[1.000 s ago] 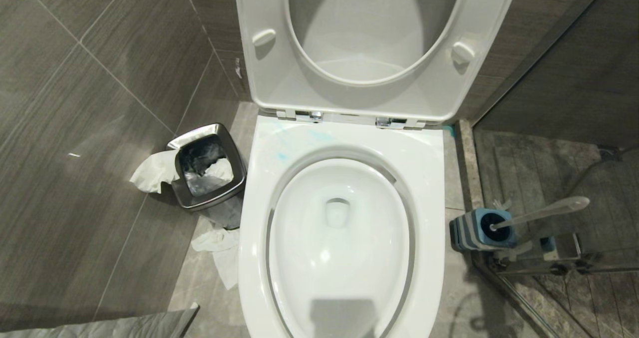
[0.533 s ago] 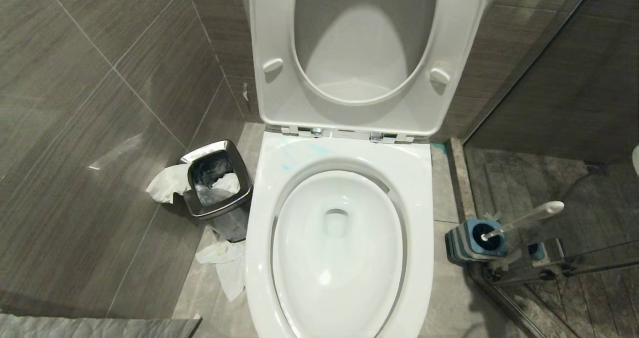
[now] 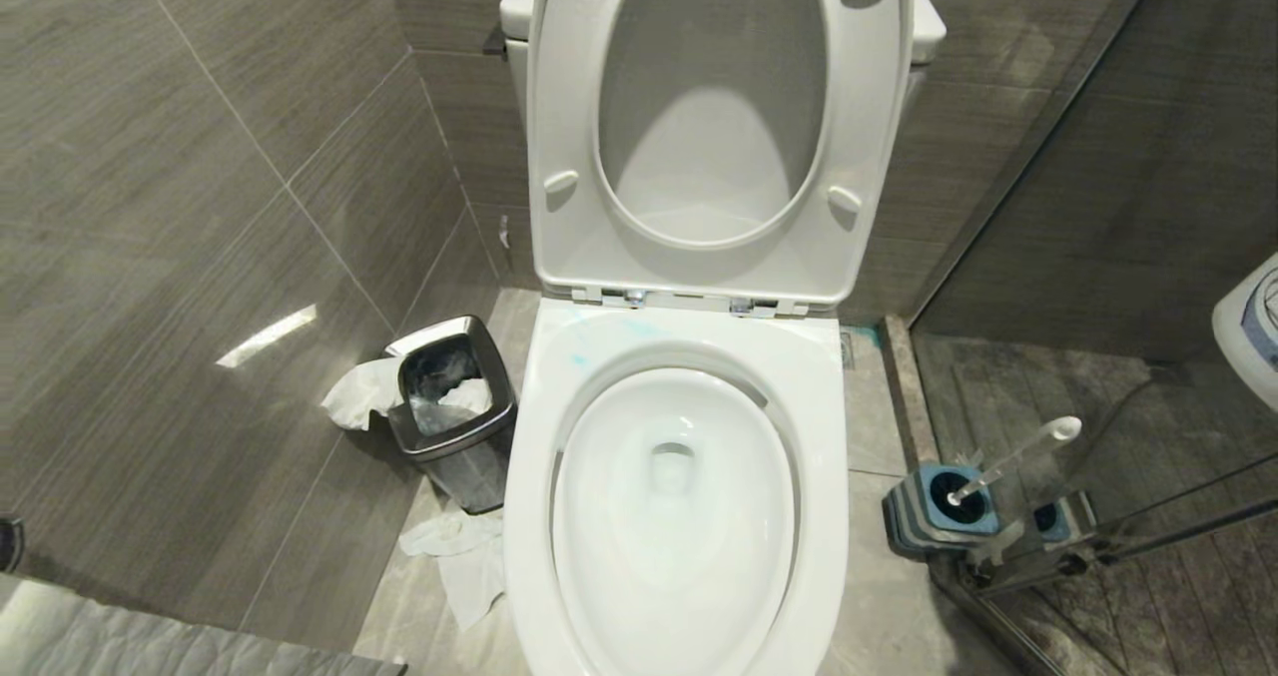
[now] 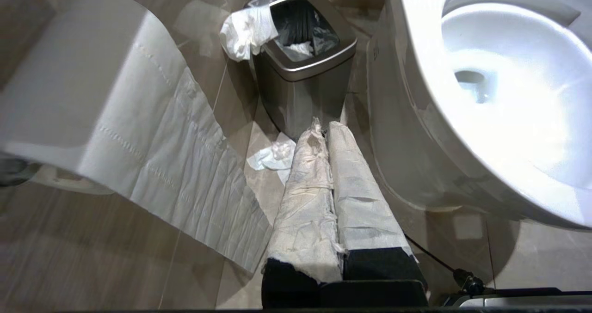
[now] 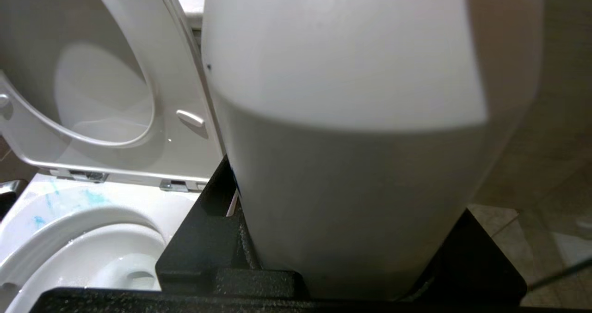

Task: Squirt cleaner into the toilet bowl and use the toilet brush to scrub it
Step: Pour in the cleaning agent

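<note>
White ceramic fills the middle of the head view: one toilet bowl point(image 3: 689, 556) with its seat and lid point(image 3: 719, 137) raised against the wall, two chrome hinges point(image 3: 689, 303) at the back of the rim. No writing or brand can be read anywhere. Pale turquoise smears of cleaner point(image 5: 69, 199) lie on the rear left part of the rim.

One toilet brush point(image 3: 1013, 456) stands tilted in its blue-grey ribbed holder point(image 3: 934, 506) on the floor to the right of the bowl, whitish handle leaning away from the toilet, bristles hidden inside.

One steel waste bin point(image 3: 454, 411) sits left of the bowl, with crumpled tissue point(image 3: 459, 556) on the floor beside it.

Right gripper point(image 5: 351, 239): its jaws clasp a white bottle point(image 5: 351, 119) with a blue printed label, held up to the right of the raised seat. Left gripper point(image 4: 326, 132): its paper-wrapped jaws are pressed together, low beside the bowl, pointing toward the bin, next to a hanging toilet roll point(image 4: 92, 95).
</note>
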Robot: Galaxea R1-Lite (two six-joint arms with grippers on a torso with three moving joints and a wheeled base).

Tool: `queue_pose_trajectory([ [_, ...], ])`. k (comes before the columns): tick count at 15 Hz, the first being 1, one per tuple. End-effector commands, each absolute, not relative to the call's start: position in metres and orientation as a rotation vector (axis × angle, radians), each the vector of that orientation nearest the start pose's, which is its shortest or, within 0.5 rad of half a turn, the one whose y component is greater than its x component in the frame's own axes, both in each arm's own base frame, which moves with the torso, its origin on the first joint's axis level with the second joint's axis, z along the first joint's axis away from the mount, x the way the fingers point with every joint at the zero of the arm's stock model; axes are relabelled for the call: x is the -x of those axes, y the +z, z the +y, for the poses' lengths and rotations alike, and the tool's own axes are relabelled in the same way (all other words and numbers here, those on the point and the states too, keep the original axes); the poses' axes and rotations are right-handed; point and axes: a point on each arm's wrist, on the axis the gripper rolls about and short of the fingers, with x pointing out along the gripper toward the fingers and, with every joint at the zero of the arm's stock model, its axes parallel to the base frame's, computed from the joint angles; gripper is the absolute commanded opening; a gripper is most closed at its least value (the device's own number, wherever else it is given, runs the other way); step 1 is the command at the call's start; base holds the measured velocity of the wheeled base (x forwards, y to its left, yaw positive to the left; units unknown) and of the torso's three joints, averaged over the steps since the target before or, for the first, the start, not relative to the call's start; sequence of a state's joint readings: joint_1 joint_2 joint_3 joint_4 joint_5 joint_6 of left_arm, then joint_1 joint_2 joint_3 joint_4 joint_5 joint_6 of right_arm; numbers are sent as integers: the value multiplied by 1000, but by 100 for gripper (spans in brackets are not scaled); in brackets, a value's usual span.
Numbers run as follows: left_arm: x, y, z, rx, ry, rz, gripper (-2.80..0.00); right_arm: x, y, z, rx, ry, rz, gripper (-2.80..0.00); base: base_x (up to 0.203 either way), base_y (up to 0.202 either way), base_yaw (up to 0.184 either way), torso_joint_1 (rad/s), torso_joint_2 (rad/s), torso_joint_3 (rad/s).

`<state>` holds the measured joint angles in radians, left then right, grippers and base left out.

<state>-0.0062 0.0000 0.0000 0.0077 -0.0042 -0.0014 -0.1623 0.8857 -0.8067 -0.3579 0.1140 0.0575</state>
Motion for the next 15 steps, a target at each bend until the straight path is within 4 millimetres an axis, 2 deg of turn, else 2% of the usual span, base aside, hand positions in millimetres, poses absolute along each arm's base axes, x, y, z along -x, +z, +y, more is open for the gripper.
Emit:
queue_pose_trajectory([
  [1, 23, 74, 0, 2, -11, 11, -280, -97, 318, -9, -18, -1, -246, -280, 0, 0, 0, 2, 5, 210],
  [7, 23, 74, 0, 2, -11, 11, -280, -110, 307, -5, 47, 41, -187, -280, 0, 0, 0, 2, 2, 201],
  [11, 23, 74, 0, 0, -11, 11, -280, -128, 300, -1, 99, 55, -129, -280, 0, 0, 0, 3, 0, 136],
  [15, 23, 74, 0, 1, -11, 11, -280, -155, 298, 22, 140, 46, -75, -280, 0, 0, 0, 1, 0, 14],
])
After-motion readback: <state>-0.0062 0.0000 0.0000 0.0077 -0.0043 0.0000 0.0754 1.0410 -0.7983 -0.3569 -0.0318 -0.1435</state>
